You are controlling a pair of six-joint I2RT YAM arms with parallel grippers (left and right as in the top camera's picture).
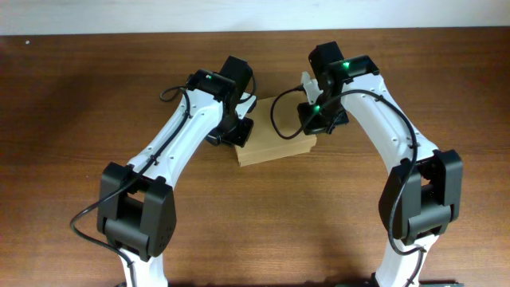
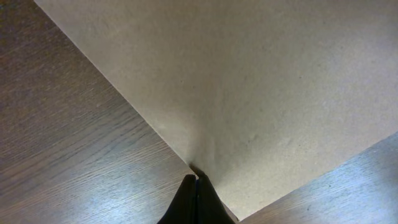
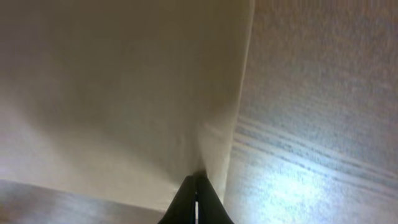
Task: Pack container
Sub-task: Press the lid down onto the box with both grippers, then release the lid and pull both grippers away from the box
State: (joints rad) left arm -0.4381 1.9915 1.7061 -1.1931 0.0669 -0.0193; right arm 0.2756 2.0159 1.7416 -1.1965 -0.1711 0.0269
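The container [image 1: 275, 143] is a plain tan cardboard box lying flat at the table's middle, its lid down. My left gripper [image 1: 239, 129] is at its left end and my right gripper [image 1: 316, 119] at its right end. In the left wrist view the black fingers [image 2: 196, 179] are shut, their tips touching the cardboard [image 2: 249, 81] at its edge. In the right wrist view the fingers [image 3: 198, 179] are shut too, tips pressed on the cardboard [image 3: 124, 81] close to its right edge. Nothing shows between either pair of fingers. The box's inside is hidden.
The brown wooden table [image 1: 80, 80] surrounds the box on all sides. Both arms reach in from the front edge, and black cables loop beside each wrist. No other loose objects show.
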